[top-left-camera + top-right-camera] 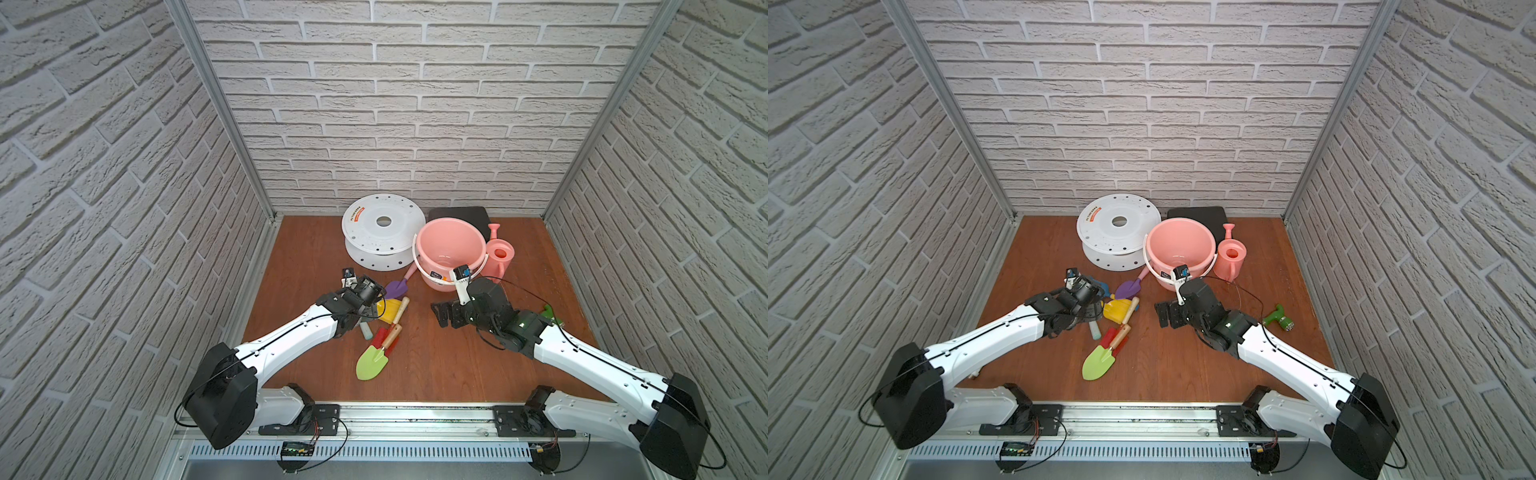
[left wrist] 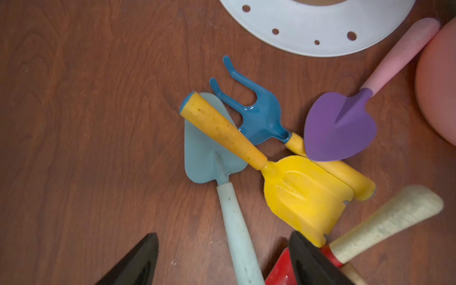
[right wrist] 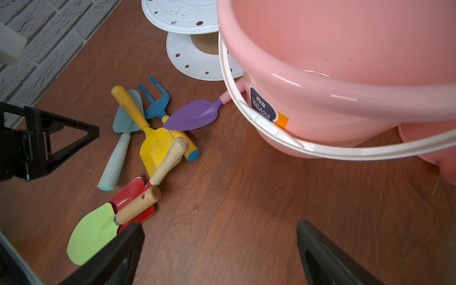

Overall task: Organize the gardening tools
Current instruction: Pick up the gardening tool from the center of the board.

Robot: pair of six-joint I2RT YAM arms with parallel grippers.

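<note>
The gardening tools lie in a heap left of centre: pale-blue trowel (image 2: 209, 153), yellow scoop (image 2: 303, 195), blue claw fork (image 2: 261, 116), purple trowel (image 2: 338, 128), a red scoop (image 3: 128, 195) and the green spade (image 1: 371, 363). My left gripper (image 2: 224, 234) is down over the heap. It is open, its jaws still above the pale-blue trowel. My right gripper (image 3: 220, 225) hangs open and empty above bare wood in front of the bucket. The pink watering can (image 1: 500, 255) stands to the right of the bucket.
A large pink bucket (image 3: 345, 106) with a white bail stands at centre back, with a white spool (image 1: 382, 235) to its left and a black pad (image 1: 461, 214) behind it. A green tap fitting (image 1: 1281, 318) lies beside the right arm. Brick-pattern walls enclose three sides.
</note>
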